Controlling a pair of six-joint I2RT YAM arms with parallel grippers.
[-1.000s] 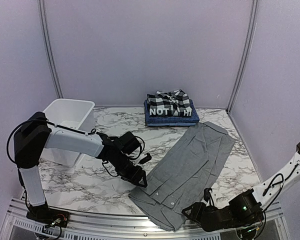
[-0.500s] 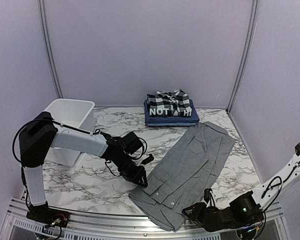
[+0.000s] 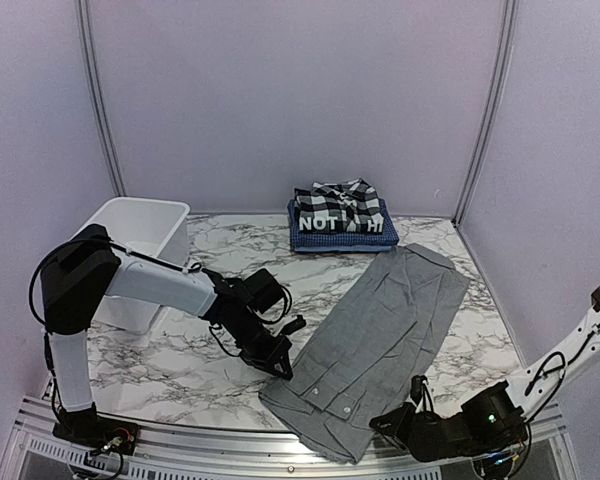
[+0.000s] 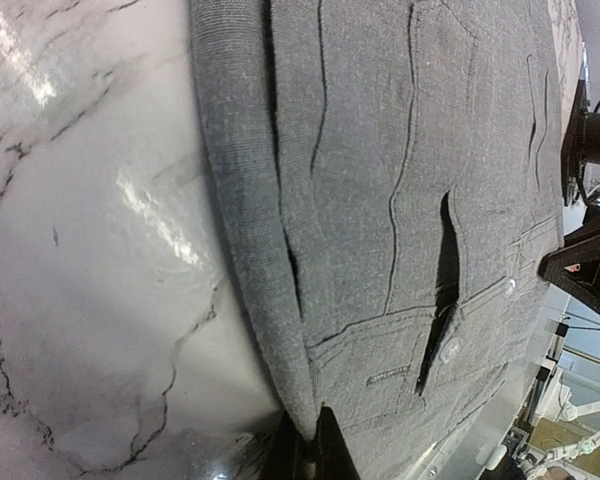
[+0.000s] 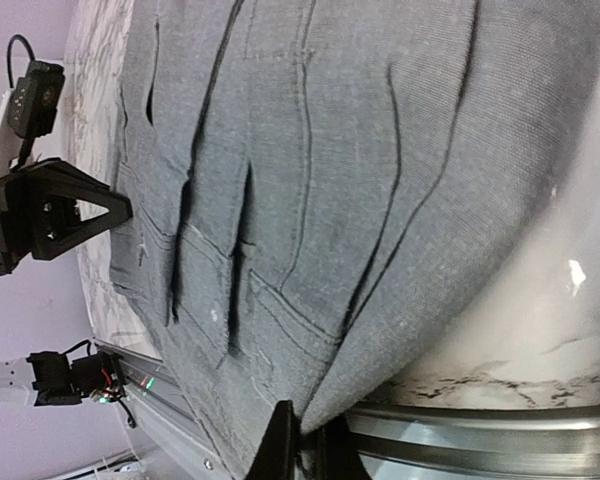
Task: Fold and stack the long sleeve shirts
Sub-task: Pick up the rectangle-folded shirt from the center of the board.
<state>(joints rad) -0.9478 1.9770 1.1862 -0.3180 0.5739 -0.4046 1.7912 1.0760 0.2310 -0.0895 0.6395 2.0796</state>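
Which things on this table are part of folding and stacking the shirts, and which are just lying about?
Part of the job: grey shirt, spread out; folded plaid shirt, black lettered shirt and blue checked shirt, stacked.
Just lying about: white tub.

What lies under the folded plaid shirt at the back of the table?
A black lettered shirt, then a blue checked shirt. The plaid shirt hides most of both.
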